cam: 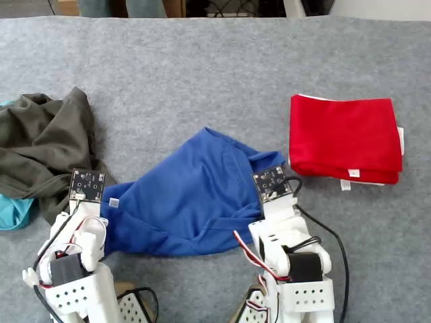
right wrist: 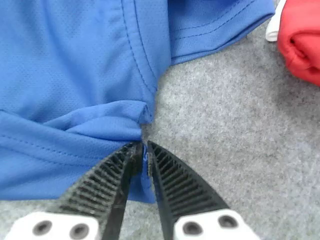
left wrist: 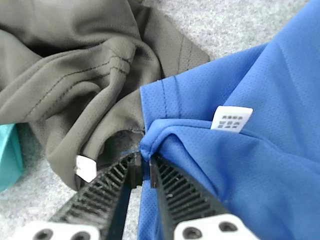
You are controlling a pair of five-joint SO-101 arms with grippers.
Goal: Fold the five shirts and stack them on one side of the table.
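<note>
Blue shirt [cam: 195, 195] lies crumpled and partly spread at the near middle of the grey table [cam: 202, 74], between the 2 arms. Left gripper [left wrist: 142, 167] sits at the shirt's left edge, its fingers [left wrist: 175, 190] clenched on a bunched fold of blue fabric, with a white tag [left wrist: 231, 118] on the shirt just beside the pinch. Right gripper [right wrist: 144, 150] is at the shirt's right near edge, fingers [right wrist: 177, 185] pinched together on a gathered bit of the hem; bare table is beside it.

Olive shirt [cam: 47, 148] is heaped unfolded at the left side, touching the blue shirt's left edge and lying right by the left gripper in the left wrist view [left wrist: 75, 65]. Teal shirt [cam: 13, 212] pokes out from under the olive one at the left edge.

Red shirt [cam: 343, 138] is folded flat on the right side, apart from the blue shirt, resting on a white layer [cam: 401, 141] that shows at its edges.
</note>
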